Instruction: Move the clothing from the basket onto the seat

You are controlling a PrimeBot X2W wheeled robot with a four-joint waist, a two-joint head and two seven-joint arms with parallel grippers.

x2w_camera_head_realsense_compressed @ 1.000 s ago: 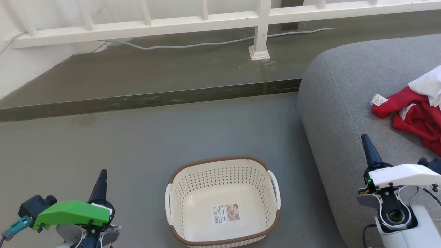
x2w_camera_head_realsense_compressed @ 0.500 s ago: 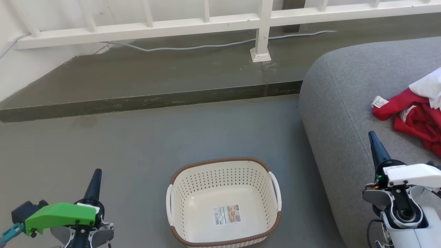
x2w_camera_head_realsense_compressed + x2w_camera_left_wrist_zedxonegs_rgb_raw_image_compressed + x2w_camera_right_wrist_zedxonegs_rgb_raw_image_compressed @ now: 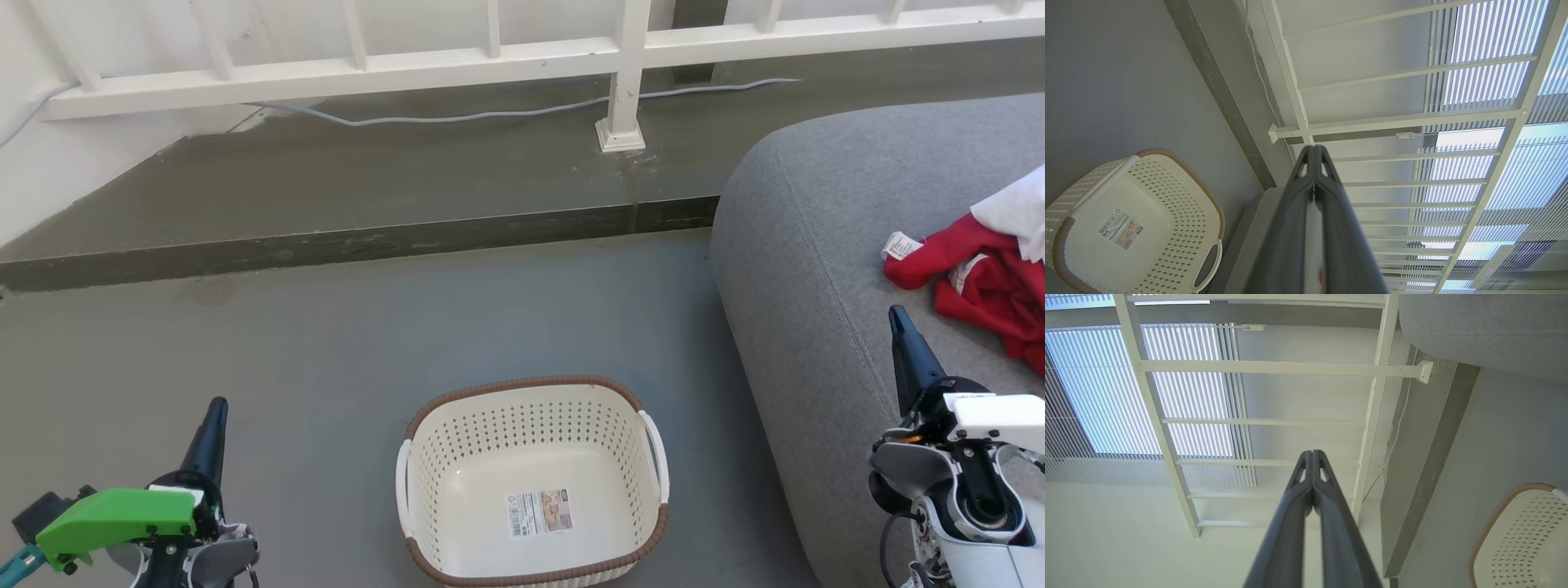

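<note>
Basket (image 3: 522, 426): cream-white perforated plastic, rounded-rectangular, with a brown woven-look rim and a white loop handle on each side. It stands upright on the smooth grey floor (image 3: 326, 351). Its flat base is bare plastic carrying a label sticker (image 3: 539, 512).

Seat (image 3: 808, 269): a large cushion in grey woven upholstery with a rounded edge and a stitched seam along its top. It stands to the right of the basket, near it but apart.

Clothing (image 3: 980, 282): crumpled red fabric with a white stripe lies on top of the seat, at the right edge of the head view. A white tag (image 3: 899, 245) is at its near-left end, and a white fabric piece (image 3: 1016, 208) rests against its far side. The clothing is well apart from the basket.

Left gripper (image 3: 216, 412): the two dark tapered fingers are pressed together to a point with nothing between them. It is over the floor, left of the basket.

Right gripper (image 3: 898, 320): the fingers are likewise closed tip to tip and empty. It is over the seat's rounded side, near the clothing but not touching it.

Background: white slatted railing (image 3: 490, 57), a raised step (image 3: 367, 171) and a pale cable (image 3: 457, 114) lying on the step.
</note>
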